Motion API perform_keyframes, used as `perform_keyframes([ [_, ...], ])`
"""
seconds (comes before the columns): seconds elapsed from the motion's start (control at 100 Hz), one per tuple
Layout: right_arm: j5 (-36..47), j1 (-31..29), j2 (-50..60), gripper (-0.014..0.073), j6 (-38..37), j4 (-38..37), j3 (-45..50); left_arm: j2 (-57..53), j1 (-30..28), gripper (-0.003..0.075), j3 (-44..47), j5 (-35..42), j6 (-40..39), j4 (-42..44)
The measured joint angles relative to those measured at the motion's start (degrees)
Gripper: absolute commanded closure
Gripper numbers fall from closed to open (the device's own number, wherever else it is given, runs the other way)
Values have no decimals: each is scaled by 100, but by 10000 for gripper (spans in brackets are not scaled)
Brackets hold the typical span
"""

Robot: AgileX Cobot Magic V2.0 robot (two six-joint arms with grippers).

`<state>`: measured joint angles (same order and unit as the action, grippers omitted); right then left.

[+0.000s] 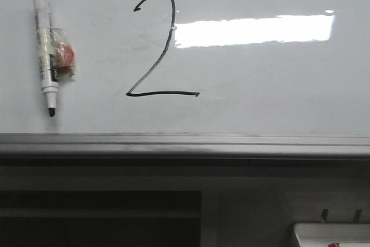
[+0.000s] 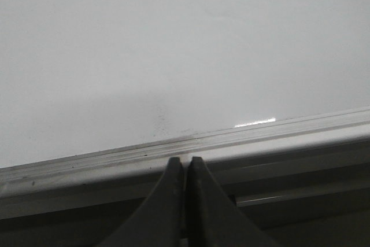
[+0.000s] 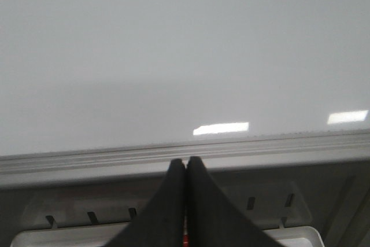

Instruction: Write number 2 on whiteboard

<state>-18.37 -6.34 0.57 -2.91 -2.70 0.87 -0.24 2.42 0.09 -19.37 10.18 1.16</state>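
Low right in the front view, a white tray corner shows below the ledge, a red speck inside it. Grey ledge runs along the near edge of the board. On the board: a black 2, hooked top, long diagonal, flat base, drawn toward the left half, its upper curve just touching the end of the bright glare. Marker lies near the left edge, well apart from the 2, uncapped tip toward the ledge, a red-and-clear wad stuck to its side. Left gripper sits over the ledge, fingers pressed together, nothing between them. Right gripper likewise, fingers together and empty, above the tray. Neither touches marker or 2.
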Motion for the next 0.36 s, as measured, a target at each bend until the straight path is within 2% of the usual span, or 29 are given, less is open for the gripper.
perform_keyframes([
  [0.36,0,0,0,655,39,0,0,0,0,741,0,0,0,0],
])
